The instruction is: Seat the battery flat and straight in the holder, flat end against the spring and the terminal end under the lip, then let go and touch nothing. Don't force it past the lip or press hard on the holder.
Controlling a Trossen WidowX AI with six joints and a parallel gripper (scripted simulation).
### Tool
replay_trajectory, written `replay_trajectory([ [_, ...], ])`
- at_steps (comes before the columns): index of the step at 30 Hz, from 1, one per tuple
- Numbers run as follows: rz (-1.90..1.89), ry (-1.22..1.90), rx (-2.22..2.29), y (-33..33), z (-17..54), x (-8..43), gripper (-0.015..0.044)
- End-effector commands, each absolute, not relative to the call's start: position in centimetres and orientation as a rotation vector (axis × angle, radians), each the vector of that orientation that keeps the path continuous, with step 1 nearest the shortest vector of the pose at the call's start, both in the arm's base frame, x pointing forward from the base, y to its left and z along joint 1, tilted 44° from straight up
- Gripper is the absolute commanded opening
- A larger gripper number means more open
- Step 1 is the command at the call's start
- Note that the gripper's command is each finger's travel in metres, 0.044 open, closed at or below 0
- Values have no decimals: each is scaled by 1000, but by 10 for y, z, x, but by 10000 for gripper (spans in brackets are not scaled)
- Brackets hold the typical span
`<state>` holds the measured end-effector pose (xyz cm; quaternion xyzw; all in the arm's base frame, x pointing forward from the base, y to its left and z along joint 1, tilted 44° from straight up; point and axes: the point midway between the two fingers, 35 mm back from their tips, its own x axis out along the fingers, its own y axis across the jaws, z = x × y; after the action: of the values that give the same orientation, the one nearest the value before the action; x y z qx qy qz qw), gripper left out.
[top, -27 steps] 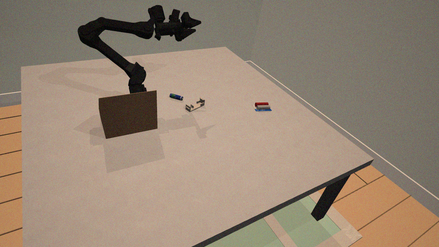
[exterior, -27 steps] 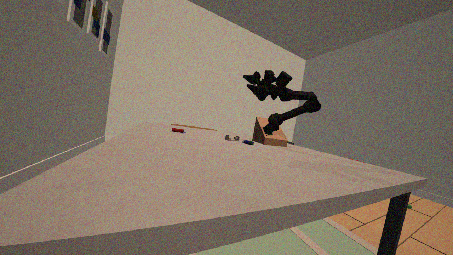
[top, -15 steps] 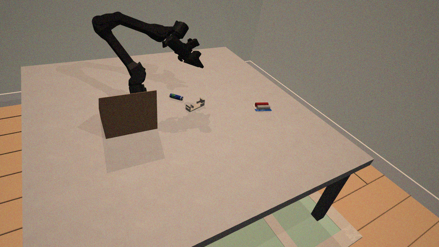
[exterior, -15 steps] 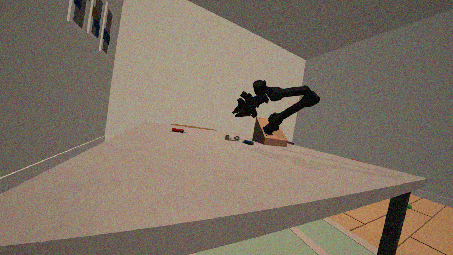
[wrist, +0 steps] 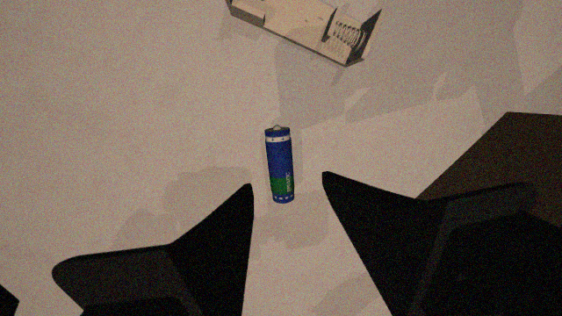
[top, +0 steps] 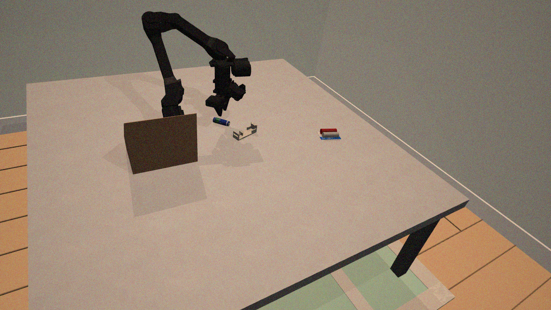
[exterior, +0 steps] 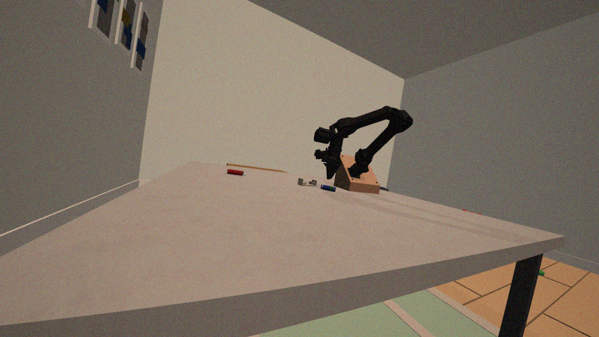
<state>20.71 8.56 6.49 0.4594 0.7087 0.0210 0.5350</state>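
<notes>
A blue battery (top: pixel 221 121) (exterior: pixel 328 188) (wrist: pixel 279 162) with a green band lies on its side on the table. In the wrist view its terminal end points up the picture, towards the holder. The pale holder (top: pixel 245 132) (exterior: pixel 307 184) (wrist: pixel 299 22) stands beside it, with no battery in it; its spring (wrist: pixel 349 34) shows at the right end in the wrist view, and its other end is cut off there. My gripper (top: pixel 220 114) (exterior: pixel 329 177) (wrist: pixel 287 183) points down above the battery. It is part open and empty, with a fingertip out to each side of the battery in the wrist view.
A brown block (top: pixel 161 144) (exterior: pixel 360 184) (wrist: pixel 514 149) stands by the arm's base. A red cylinder (top: pixel 328 131) (exterior: pixel 235 172) and a grey cylinder (top: pixel 330 134) lie on a small blue-edged card farther along the table. A thin wooden strip (exterior: pixel 257 168) shows at the far edge.
</notes>
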Motion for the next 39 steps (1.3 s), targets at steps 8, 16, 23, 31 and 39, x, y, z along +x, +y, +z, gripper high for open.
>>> replay_trajectory([
  [8,34,1722,1133,89,64,206,233],
  [16,33,1722,1132,98,55,206,233],
  [23,33,1722,1133,105,47,206,233],
  [31,34,1722,1134,114,38,205,233],
  [39,36,1723,1136,122,30,204,233],
])
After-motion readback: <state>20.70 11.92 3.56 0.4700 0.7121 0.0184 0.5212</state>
